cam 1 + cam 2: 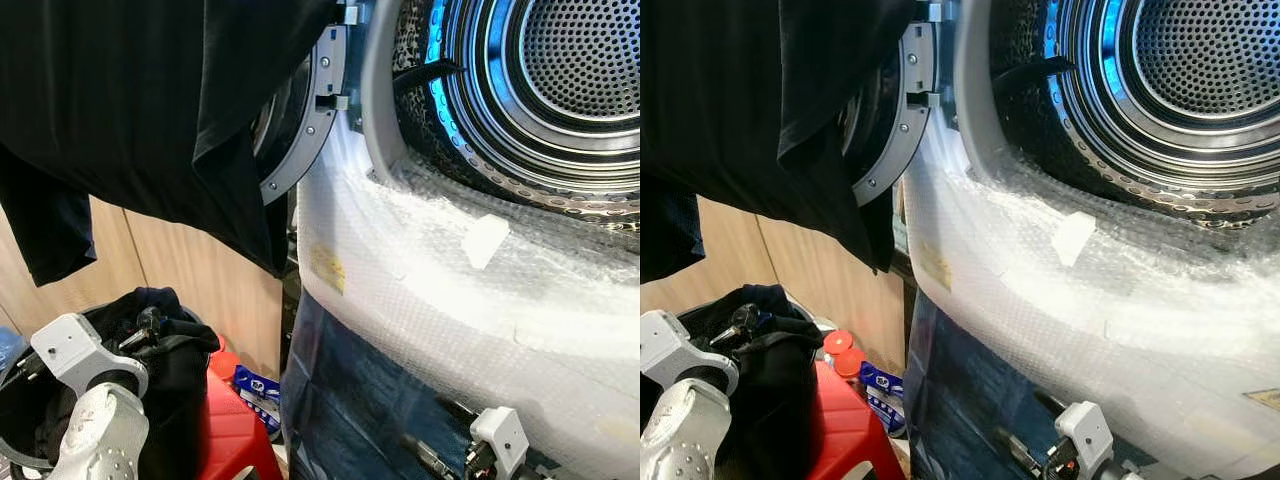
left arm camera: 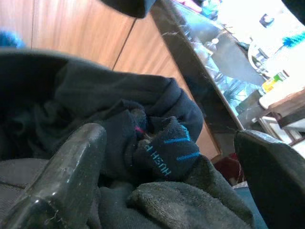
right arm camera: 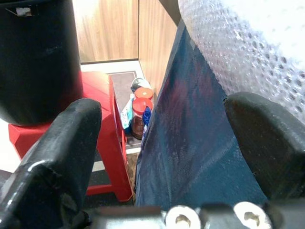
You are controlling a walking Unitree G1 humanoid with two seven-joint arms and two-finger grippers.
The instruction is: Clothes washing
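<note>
The washing machine's steel drum [image 1: 580, 60] stands open at the upper right, its round door [image 1: 305, 130] swung to the left. A black garment [image 1: 150, 100] hangs over the door. Lower left, a black laundry basket [image 1: 12, 450] holds dark clothes [image 1: 175, 345]. My left arm [image 1: 90, 400] reaches into it. In the left wrist view my left gripper [image 2: 171, 157] is open just above the pile, around a dark sock [image 2: 167, 148] with blue lettering. My right gripper [image 3: 167, 143] is open and holds nothing, low beside the machine's blue-covered front [image 3: 190, 143].
Bubble wrap [image 1: 450, 290] covers the machine's front below the opening. The basket rests on a red stool [image 1: 235, 420]. Red-lidded jars [image 3: 142, 102] and a blue packet [image 1: 255, 390] sit between the stool and the machine. Wooden panelling [image 1: 190, 270] stands behind.
</note>
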